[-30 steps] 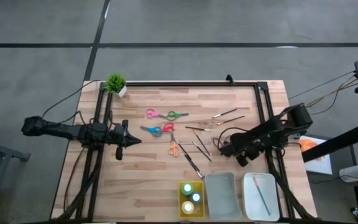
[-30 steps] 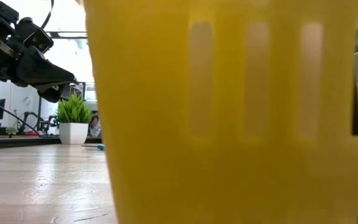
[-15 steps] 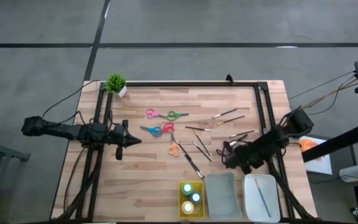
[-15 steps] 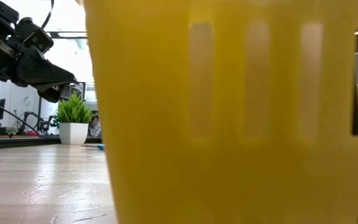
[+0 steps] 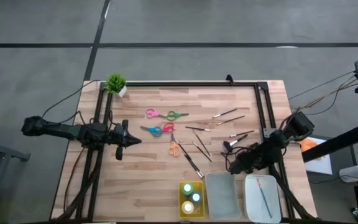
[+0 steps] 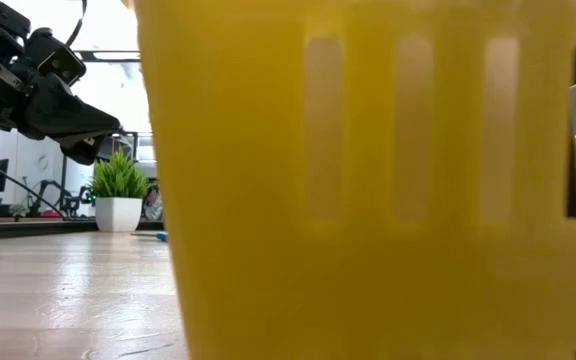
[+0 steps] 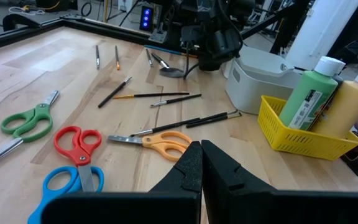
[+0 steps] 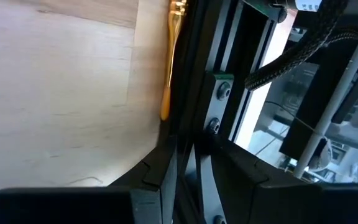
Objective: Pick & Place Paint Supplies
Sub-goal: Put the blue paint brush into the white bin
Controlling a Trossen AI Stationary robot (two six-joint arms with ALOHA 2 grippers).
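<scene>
My right gripper hangs over the table's near right, just beyond the grey tray, part open near a thin orange-handled brush. My left gripper waits shut at the table's left, touching nothing. Lying flat mid-table are five pairs of scissors, several thin brushes and a stubby dark brush. Paint bottles stand in the yellow tray. One brush lies in the white tray. My right gripper isn't holding the orange brush; the tail end of its handle lies outside the two fingers. The brush lies ahead of the fingers, gold ferrule farthest away. The fingers slant downward.
A small potted plant stands at the far left corner. A black frame rail runs along the table's right side. The yellow tray's wall blocks most of the low view. Bare wood lies at the near left.
My right gripper has moved toward the table's near edge, from over the stubby brush to the far end of the grey tray, rolling about its own axis on the way. The stubby brush and thin brushes it covered now show.
</scene>
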